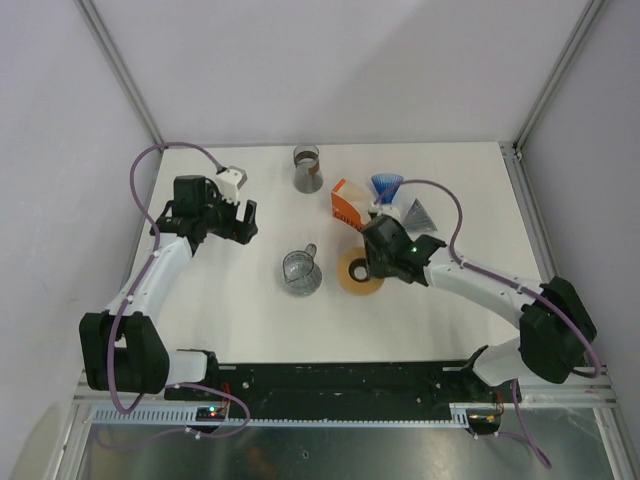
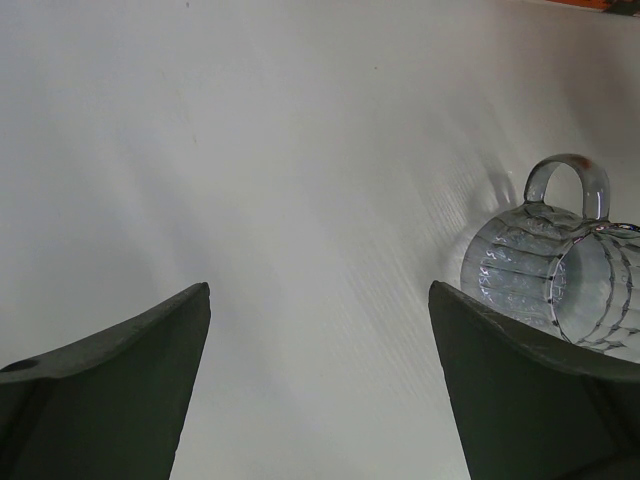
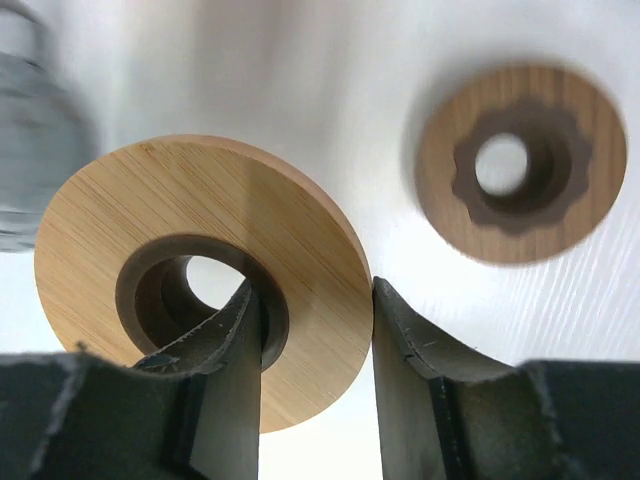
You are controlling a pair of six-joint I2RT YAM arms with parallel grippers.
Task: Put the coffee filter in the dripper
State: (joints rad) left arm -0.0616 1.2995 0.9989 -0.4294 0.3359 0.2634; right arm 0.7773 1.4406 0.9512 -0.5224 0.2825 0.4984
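- coffee filter (image 1: 420,215): pale cone in the far right part of the table (image 1: 250,320), just beside the blue ribbed dripper (image 1: 387,184). Neither hand touches either one.
- right hand (image 3: 313,290): near the table's middle, partly closed and gripping a wooden ring (image 3: 120,220). One finger goes through the centre hole, the other presses the outer rim. The ring sits tilted.
- second wooden ring (image 3: 590,160): flat on the table, apart from the gripped one.
- left hand (image 2: 320,295): spread wide and empty, over bare table toward the left edge. The glass mug (image 2: 520,270) is near it, untouched.
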